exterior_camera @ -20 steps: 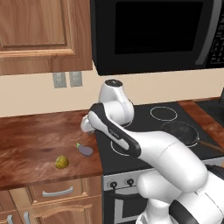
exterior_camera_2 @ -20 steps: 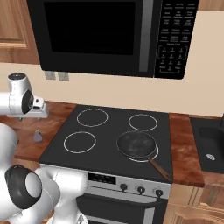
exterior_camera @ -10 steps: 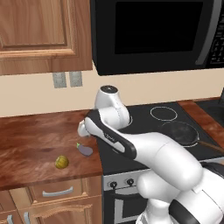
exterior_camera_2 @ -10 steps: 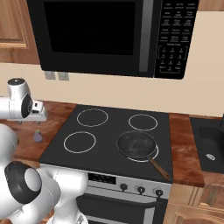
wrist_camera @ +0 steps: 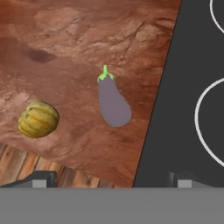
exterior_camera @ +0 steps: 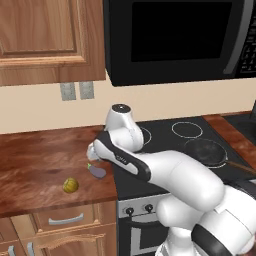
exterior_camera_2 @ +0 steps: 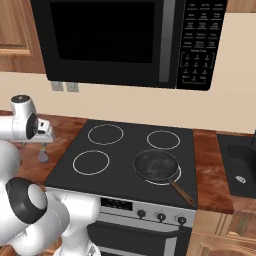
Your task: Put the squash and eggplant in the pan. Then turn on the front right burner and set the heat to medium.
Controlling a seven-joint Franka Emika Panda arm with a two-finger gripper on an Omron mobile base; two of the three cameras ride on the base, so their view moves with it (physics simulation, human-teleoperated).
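Observation:
The purple eggplant (wrist_camera: 113, 103) lies on the brown counter with its green stem pointing away, close to the cooktop's left edge. The yellow-olive squash (wrist_camera: 39, 119) sits to its left, near the counter's front edge. My gripper (wrist_camera: 113, 181) hovers above them, open, its fingertips (wrist_camera: 41, 179) wide apart with nothing between. From the base, the gripper (exterior_camera: 93, 159) hangs just over the eggplant (exterior_camera: 97, 171), with the squash (exterior_camera: 70, 185) further left. The dark pan (exterior_camera_2: 156, 165) rests on the front right burner (exterior_camera_2: 159, 183), its brown handle pointing to the front right.
The black cooktop (exterior_camera_2: 125, 150) carries three more ring burners. Knobs (exterior_camera_2: 161, 217) line the stove front. A microwave (exterior_camera_2: 125, 40) hangs above, and a wood cabinet (exterior_camera: 45, 35) above the counter. A sink (exterior_camera_2: 240, 170) lies at the far right.
The arm has swung a little left and lower, bringing the hand over the eggplant on the counter. The jaws stayed open; squash, eggplant and pan have not moved.

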